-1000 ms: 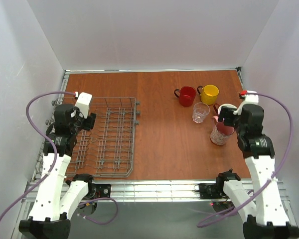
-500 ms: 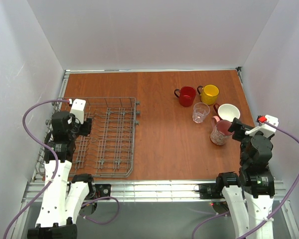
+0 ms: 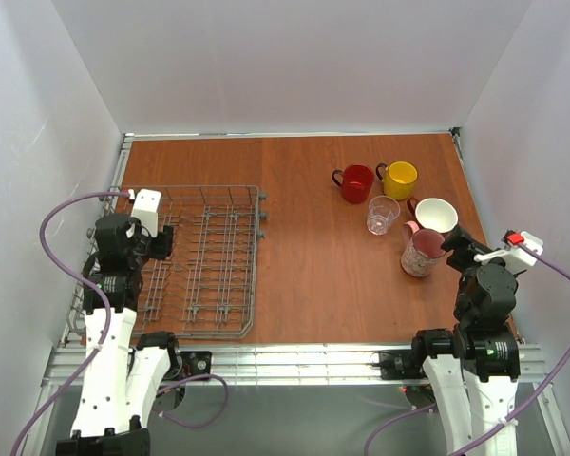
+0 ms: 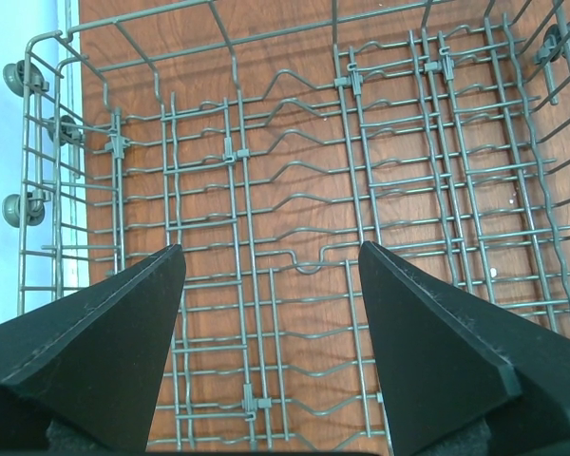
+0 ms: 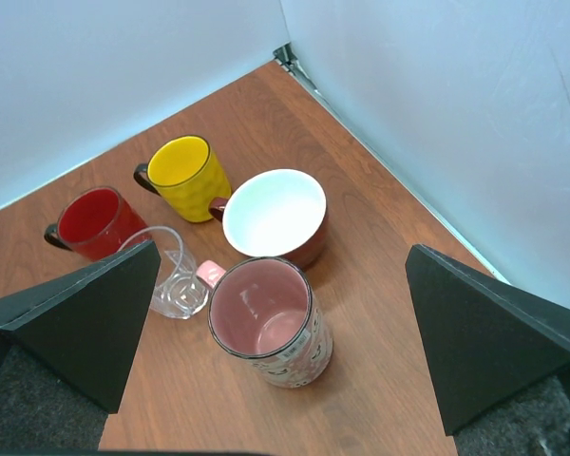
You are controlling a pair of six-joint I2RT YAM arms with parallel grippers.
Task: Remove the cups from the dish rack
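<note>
Red mug [image 3: 357,182], yellow mug [image 3: 400,177], glass tumbler [image 3: 382,214], white cup [image 3: 437,215] and pink mug [image 3: 422,252] stand upright together on the table [image 3: 304,237], well right of the dish rack [image 3: 204,261]. The left gripper [image 4: 271,249] hangs over the rack, fingers spread wide. The right gripper [image 5: 283,249], likewise spread and holding nothing, hangs above the cluster.

Rack [image 4: 334,81] sits under the left fingers [image 4: 95,351]. Ahead between the right fingers [image 5: 76,323]: nearest mug [image 5: 271,323], cup [image 5: 274,214] just behind, tumbler [image 5: 171,280] left, two mugs [image 5: 185,176] farther back-left.
</note>
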